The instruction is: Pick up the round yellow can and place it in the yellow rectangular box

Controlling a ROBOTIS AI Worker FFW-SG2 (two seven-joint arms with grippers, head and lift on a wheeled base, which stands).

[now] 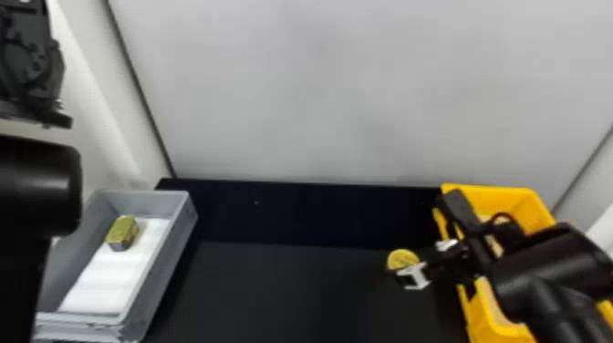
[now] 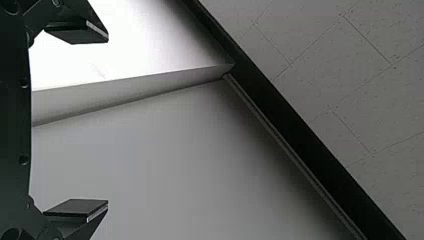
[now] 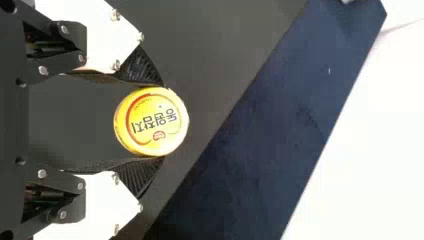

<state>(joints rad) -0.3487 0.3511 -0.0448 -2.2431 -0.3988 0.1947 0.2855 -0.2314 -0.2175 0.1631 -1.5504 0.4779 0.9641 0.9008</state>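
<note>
At the right of the head view, my right gripper [image 1: 410, 269] is at the round yellow can [image 1: 402, 259], over the dark table just left of the yellow box [image 1: 531, 207]. The right wrist view has the yellow can [image 3: 151, 121] held between the tips of my right gripper [image 3: 157, 121], its printed lid facing the camera. My left arm [image 1: 41, 187] is parked high at the left of the head view. Its gripper [image 2: 76, 122] stands wide open in the left wrist view, with nothing between the fingers. The forearm of the right arm covers part of the yellow box.
A grey bin [image 1: 182, 228] stands on the left, with a white sheet [image 1: 102, 278] and a gold-topped block-shaped can [image 1: 122, 232] inside. Dark table surface [image 1: 292, 292] lies between the bin and the yellow box. A pale wall [image 1: 342, 91] rises behind.
</note>
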